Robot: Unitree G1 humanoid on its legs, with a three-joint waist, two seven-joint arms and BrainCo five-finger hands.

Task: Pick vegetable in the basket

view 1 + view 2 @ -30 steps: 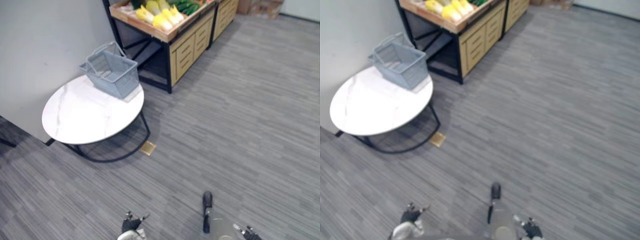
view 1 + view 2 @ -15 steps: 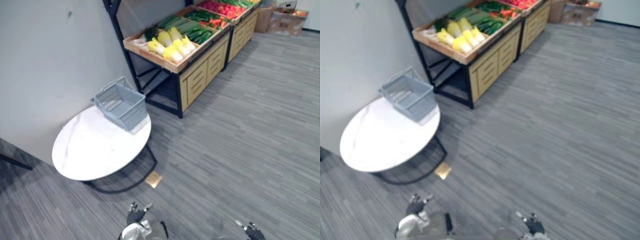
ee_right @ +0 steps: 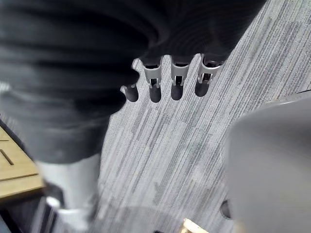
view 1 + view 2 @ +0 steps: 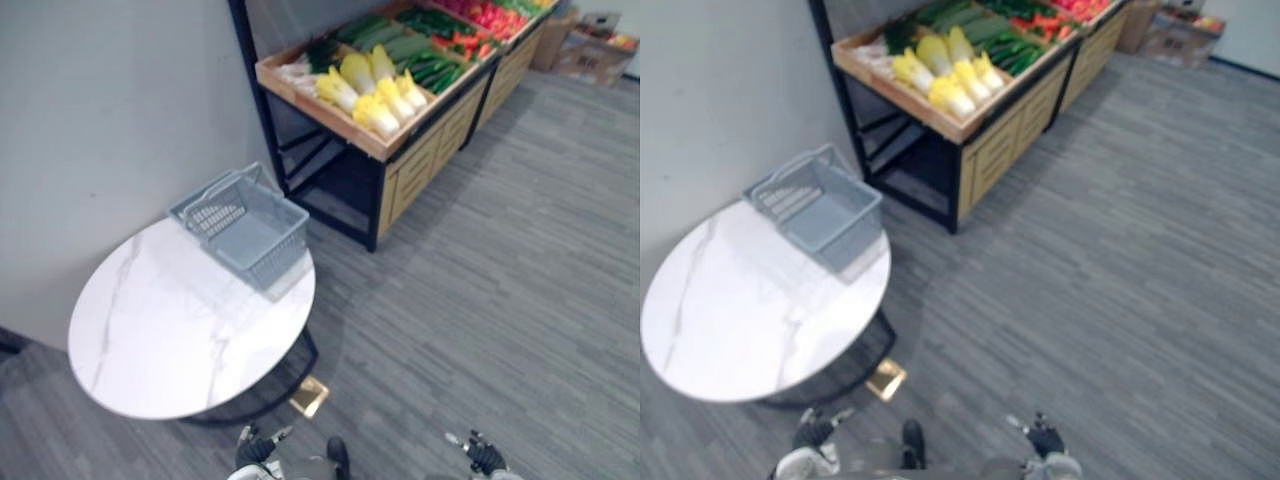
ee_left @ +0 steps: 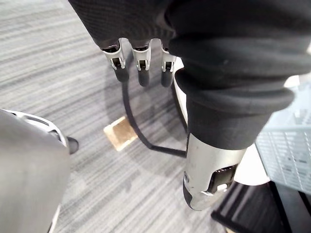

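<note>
Vegetables [image 4: 372, 92] lie in a wooden tray [image 4: 322, 108] at the near end of a display stand [image 4: 420, 165] against the wall [image 4: 100, 100]. Pale yellow cabbages are nearest, long green ones that look like cucumbers sit behind them, and red ones are farther along. None of them is in the grey mesh basket [image 4: 250, 225]. The basket stands upright with its handles up on the far edge of a round white marble table [image 4: 170, 340], on the side next to the stand, with a gap of grey carpet [image 4: 500, 280] between table and stand. A small brass plate [image 4: 309, 396] is set into the carpet beside the table's black frame. Cardboard boxes [image 4: 592, 48] sit past the far end of the stand. The left hand [image 4: 255, 450] shows low at the near edge of the eye views, close to the table's near side and well apart from the basket and the tray. In its wrist view its fingers [image 5: 141, 68] are straight and slightly spread, hanging free above the carpet near the brass plate. The right hand [image 4: 480, 458] hangs at the same near edge, well away from the table, and its fingers [image 3: 177, 82] are likewise straight and parted over bare carpet.
</note>
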